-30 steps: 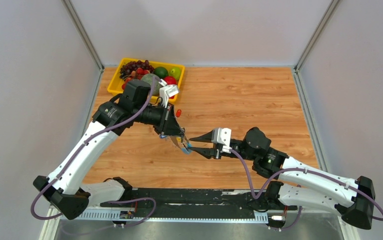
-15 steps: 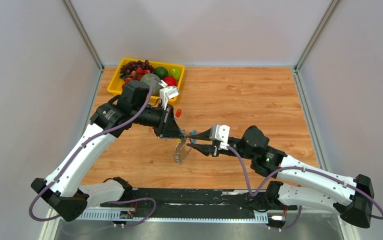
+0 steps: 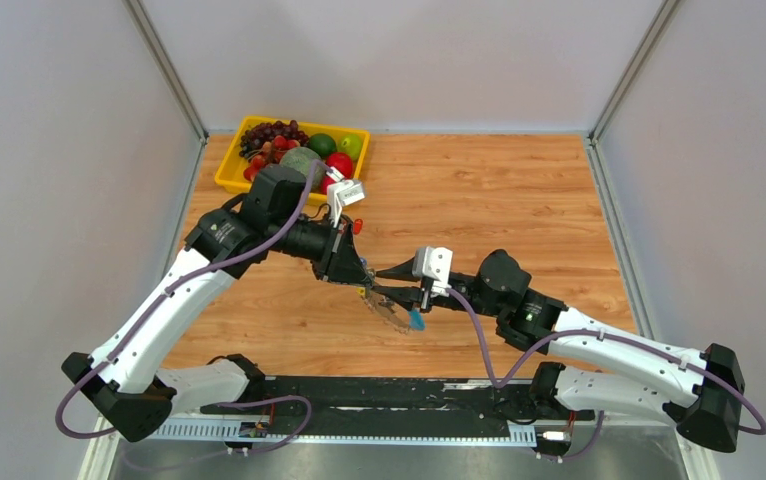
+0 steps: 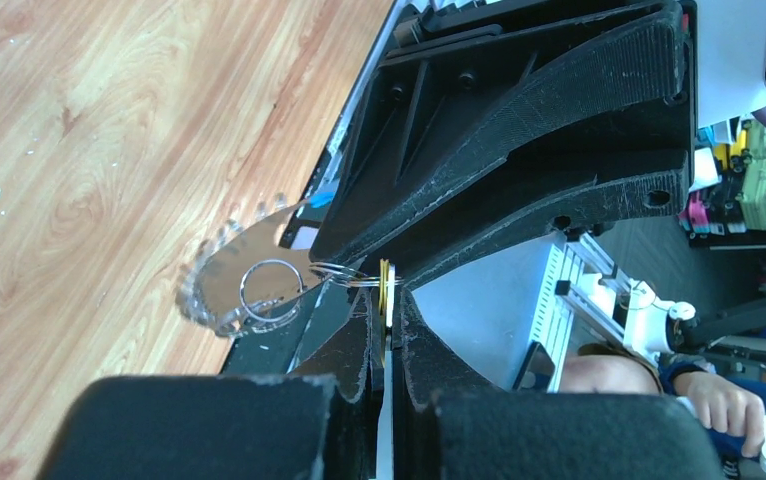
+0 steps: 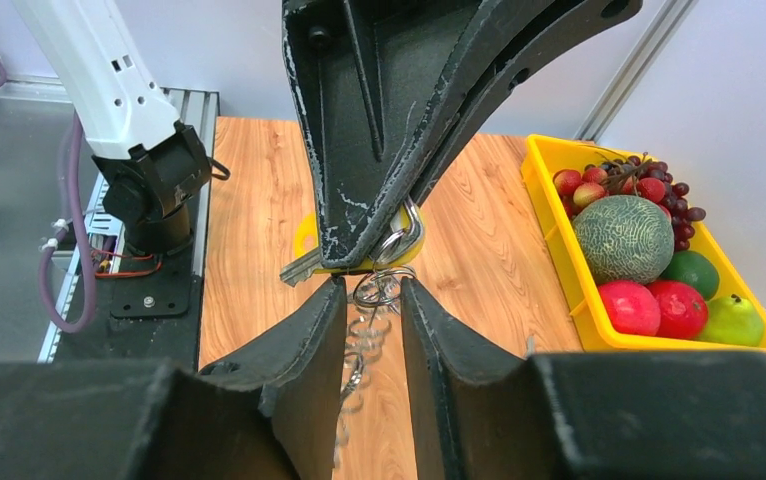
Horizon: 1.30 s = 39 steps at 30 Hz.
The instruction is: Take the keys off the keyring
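Observation:
My left gripper (image 3: 364, 283) is shut on the yellow head of one key (image 4: 387, 282), held above the wooden table. That key's silver blade (image 5: 299, 268) sticks out beside its fingers. The keyring (image 5: 384, 287) hangs from that key as linked wire rings, seen as a loop (image 4: 269, 290) in the left wrist view. Below them the keys (image 3: 394, 312) and a blue strap (image 3: 416, 320) swing, blurred by motion. My right gripper (image 5: 374, 292) meets the left tip to tip, jaws apart with the top ring in the gap. I cannot tell whether the fingers touch the ring.
A yellow tray (image 3: 227, 168) of fruit (grapes, melon, apples, a pear) stands at the table's far left corner, also visible as the tray (image 5: 559, 250) in the right wrist view. A small red object (image 3: 357, 225) lies near the left wrist. Grey walls enclose three sides.
The right gripper has stayed at the left gripper's tip, its jaws narrowing slightly. The hanging keys and blue strap have swung to the right, under the right gripper.

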{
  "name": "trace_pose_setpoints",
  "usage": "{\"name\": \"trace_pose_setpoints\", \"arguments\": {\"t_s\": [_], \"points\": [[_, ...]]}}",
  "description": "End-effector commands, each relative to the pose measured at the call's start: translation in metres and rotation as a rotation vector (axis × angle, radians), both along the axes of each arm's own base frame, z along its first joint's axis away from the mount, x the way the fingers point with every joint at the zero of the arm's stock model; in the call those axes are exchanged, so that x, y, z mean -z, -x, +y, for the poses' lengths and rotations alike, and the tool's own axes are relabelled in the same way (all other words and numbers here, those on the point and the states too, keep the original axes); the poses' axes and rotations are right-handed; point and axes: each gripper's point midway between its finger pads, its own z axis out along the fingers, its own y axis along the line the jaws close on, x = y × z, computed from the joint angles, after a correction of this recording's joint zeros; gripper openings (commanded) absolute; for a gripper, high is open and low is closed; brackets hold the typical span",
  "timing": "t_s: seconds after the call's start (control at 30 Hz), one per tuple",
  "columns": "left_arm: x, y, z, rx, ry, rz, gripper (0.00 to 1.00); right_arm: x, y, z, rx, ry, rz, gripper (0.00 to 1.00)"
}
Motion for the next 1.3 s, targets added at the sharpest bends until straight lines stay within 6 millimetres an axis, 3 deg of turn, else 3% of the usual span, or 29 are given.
{"name": "trace_pose_setpoints", "arguments": {"t_s": [0.0, 0.13, 0.23, 0.37, 0.63, 0.9, 1.07, 1.27], "points": [[-0.012, 0.008, -0.002, 0.041, 0.056, -0.036, 0.0, -0.037, 0.003, 0.0, -0.01, -0.095, -0.029, 0.31], [-0.013, 0.009, -0.003, 0.043, 0.065, -0.035, 0.0, -0.037, 0.005, 0.001, -0.018, -0.094, -0.032, 0.23], [-0.016, 0.009, -0.002, 0.039, 0.069, -0.041, 0.0, -0.034, 0.003, 0.002, -0.014, -0.086, -0.03, 0.01], [-0.018, 0.005, -0.001, 0.006, 0.059, -0.052, 0.0, -0.034, 0.003, -0.001, -0.008, -0.087, -0.037, 0.0], [0.002, -0.011, 0.005, -0.064, -0.01, 0.015, 0.0, -0.045, 0.019, -0.013, -0.057, -0.11, -0.076, 0.0], [0.007, -0.017, 0.005, -0.085, -0.013, 0.039, 0.0, -0.052, 0.035, -0.019, -0.122, -0.126, -0.104, 0.0], [0.01, -0.018, 0.002, -0.075, 0.003, 0.064, 0.0, -0.048, 0.044, -0.014, -0.19, -0.101, -0.104, 0.0], [0.0, -0.013, -0.002, -0.04, 0.046, 0.056, 0.0, -0.037, 0.042, -0.003, -0.209, -0.048, -0.083, 0.02]]}}
